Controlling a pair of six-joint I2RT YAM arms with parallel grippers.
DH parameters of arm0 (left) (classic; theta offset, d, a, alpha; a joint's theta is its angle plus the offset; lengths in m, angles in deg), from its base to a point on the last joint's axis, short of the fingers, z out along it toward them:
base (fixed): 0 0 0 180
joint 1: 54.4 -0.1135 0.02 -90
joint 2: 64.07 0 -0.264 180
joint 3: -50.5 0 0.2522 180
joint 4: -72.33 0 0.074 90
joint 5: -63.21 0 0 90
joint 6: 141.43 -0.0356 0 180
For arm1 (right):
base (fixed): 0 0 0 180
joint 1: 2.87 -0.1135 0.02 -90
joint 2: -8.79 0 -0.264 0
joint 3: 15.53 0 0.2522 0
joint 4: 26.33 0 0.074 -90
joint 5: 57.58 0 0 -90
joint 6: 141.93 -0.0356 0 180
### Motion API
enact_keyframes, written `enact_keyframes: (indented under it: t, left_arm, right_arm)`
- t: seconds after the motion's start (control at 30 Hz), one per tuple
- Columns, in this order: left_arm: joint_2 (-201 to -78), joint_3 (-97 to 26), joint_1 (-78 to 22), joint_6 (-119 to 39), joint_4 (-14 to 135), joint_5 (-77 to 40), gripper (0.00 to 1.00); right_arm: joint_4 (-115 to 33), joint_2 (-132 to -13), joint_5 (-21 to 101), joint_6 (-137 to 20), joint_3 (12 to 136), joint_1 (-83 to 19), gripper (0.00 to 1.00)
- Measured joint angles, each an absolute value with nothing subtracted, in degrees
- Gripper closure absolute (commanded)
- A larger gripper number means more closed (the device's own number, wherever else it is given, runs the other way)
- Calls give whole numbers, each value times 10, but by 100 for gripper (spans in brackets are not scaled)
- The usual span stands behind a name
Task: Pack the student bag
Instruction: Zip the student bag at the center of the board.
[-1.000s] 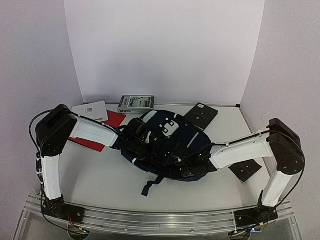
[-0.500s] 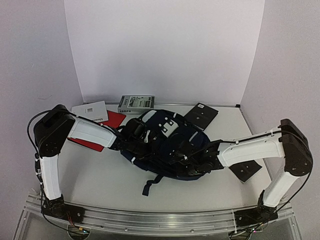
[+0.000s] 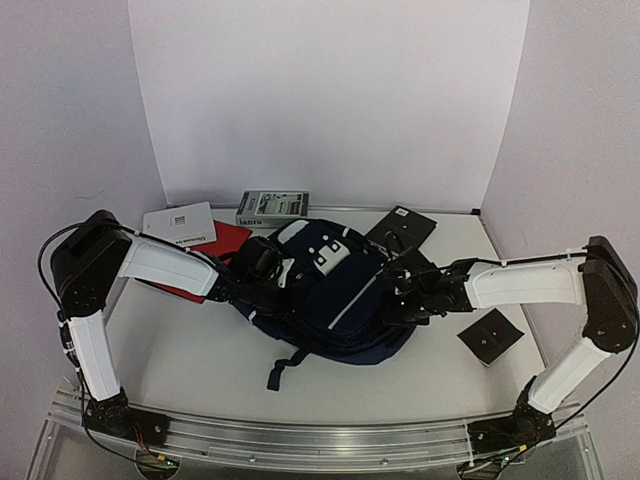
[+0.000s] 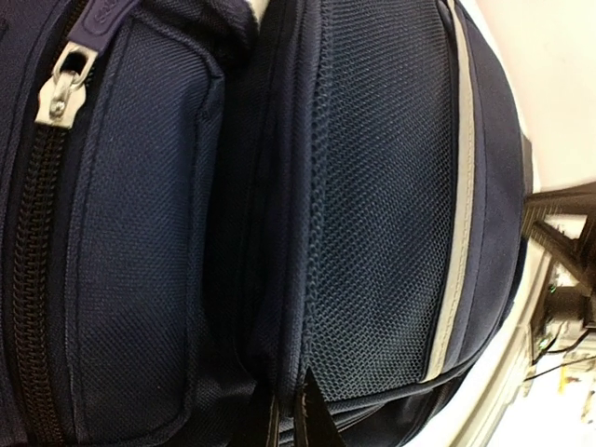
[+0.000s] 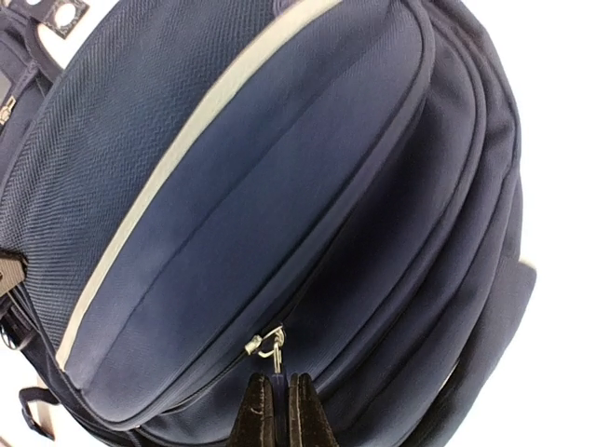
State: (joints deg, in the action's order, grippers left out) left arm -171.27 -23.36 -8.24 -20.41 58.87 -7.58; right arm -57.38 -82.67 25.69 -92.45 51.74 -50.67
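Two arms are working the student bag [image 3: 335, 300], which is lying flat mid-tabletop [image 3: 190, 350] between them. Your right fingers [image 5: 305, 414] are pinching the zipper pull [image 5: 270, 346] on the bag's curved side. They are pressed together on it, and the zip is looking closed at that spot, so you are already dragging it along the track to open the bag for packing. Your left fingers [image 4: 315, 426] are clamping shut on a fabric edge at the bag's opposite side — probably bracing it so the bag is not sliding while the zip is being pulled. A red folder [image 3: 228, 240], a white booklet [image 3: 180, 222] and a small box [image 3: 272, 206] are waiting at the back left, all outside the bag — packing proper is not yet starting. A black plate [image 3: 402, 230] is sitting at the back right.
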Motion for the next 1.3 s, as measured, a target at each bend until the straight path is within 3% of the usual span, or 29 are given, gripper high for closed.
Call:
enact_keyframes:
  t: [0.13, 0.23, 0.3, 0.53, 1.07, 1.1, 1.2, 1.3]
  left_arm:
    - [-1687, -238, -82, -278, 536, -107, 51]
    - [-1659, -254, -76, -323, 488, -160, 28]
    - [-1638, -265, -67, -351, 475, -199, 20]
    - [-1606, -285, -17, -397, 512, -222, 13]
    - [-1755, -387, 40, -414, 538, -175, 12]
    - [-1758, -391, 40, -414, 540, -175, 15]
    - [-1769, -409, 41, -417, 544, -175, 43]
    - [-1782, -422, 41, -415, 546, -182, 63]
  right_arm:
    - [-545, -824, 305, -874, 513, -488, 100]
    - [-522, -808, 333, -851, 506, -485, 100]
    - [-510, -793, 348, -842, 499, -482, 100]
    - [-490, -777, 380, -830, 486, -474, 100]
    - [-469, -777, 389, -833, 477, -469, 100]
    - [-469, -777, 389, -834, 477, -469, 100]
    - [-469, -777, 386, -837, 477, -469, 100]
    - [-470, -777, 377, -842, 477, -469, 100]
